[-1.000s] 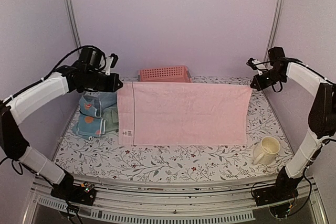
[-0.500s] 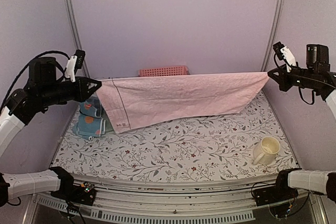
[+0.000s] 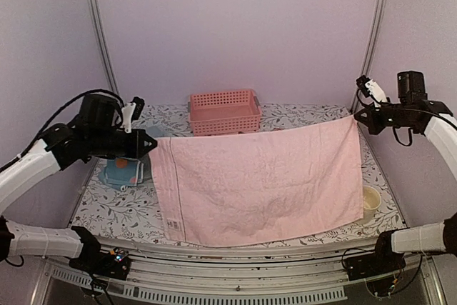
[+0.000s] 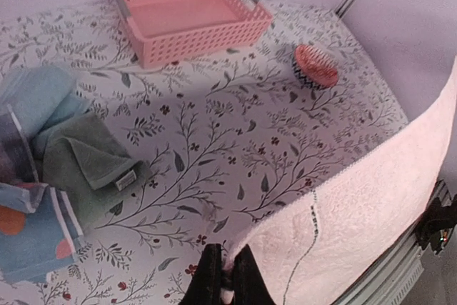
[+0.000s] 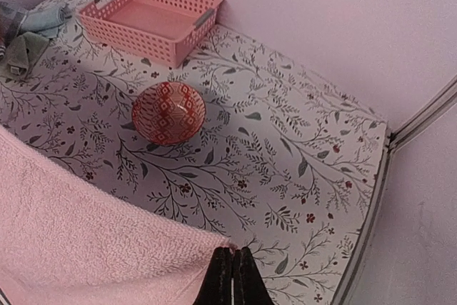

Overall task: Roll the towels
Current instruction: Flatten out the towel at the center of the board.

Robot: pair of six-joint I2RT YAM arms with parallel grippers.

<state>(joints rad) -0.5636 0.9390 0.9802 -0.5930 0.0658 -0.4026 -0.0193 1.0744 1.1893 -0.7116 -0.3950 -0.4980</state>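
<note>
Presently, by size:

1. Table (image 3: 107,205), flower-printed top. It carries everything below except the pink towel and my grippers.
2. Pink towel (image 3: 260,180). It is off the table, spread wide between my two claws and hanging flat as a sheet. Its lower hem is down near the table's near edge; I cannot tell whether it touches.
3. Pink slatted basket (image 3: 225,123), at the far edge.
4. Heap of other towels at the far left: light blue towel (image 4: 36,98), sage green towel (image 4: 82,166), blue spotted towel (image 4: 28,237), touching one another.
5. Red patterned bowl (image 5: 168,112), just right of the basket.
6. Cream mug (image 3: 370,198), near right, half hidden behind the hanging towel.
7. My left gripper (image 3: 151,143), clenched on the pink towel's upper left corner.
8. My right gripper (image 3: 359,113), clenched on its upper right corner.
</note>
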